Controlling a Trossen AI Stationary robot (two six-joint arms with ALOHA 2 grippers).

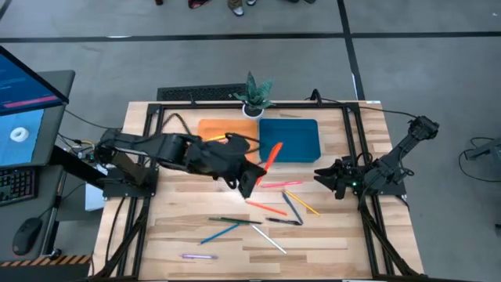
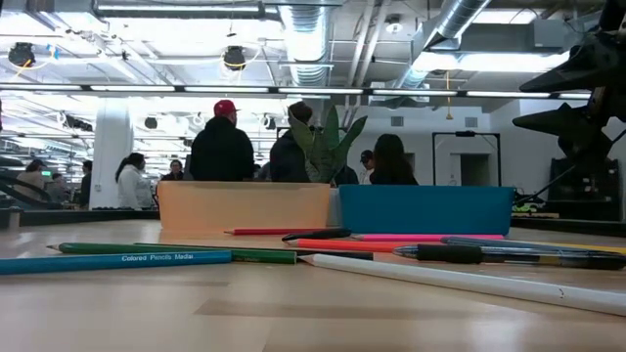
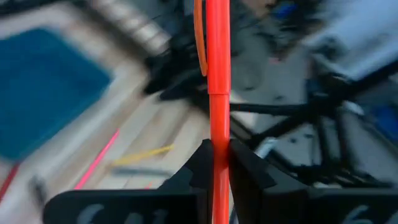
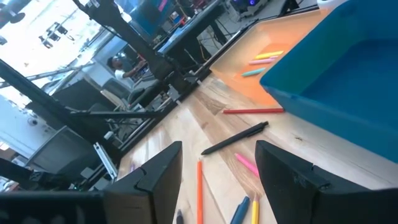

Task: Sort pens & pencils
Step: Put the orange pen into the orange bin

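We have a few pieces in the orange tray [image 4: 245, 53]; our left gripper [image 3: 217, 163] clamps a red pen [image 1: 271, 156] up near the blue tray [image 1: 301, 145]; the right gripper [image 4: 217, 174] waits, spread wide, at the table's right edge; about a dozen pens & pencils [image 1: 266, 210] are left on the table.

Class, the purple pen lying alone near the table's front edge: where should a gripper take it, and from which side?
Mid-shaft of the purple pen, from straight above, fingers across its length: it lies flat on the table with bare wood on both sides.
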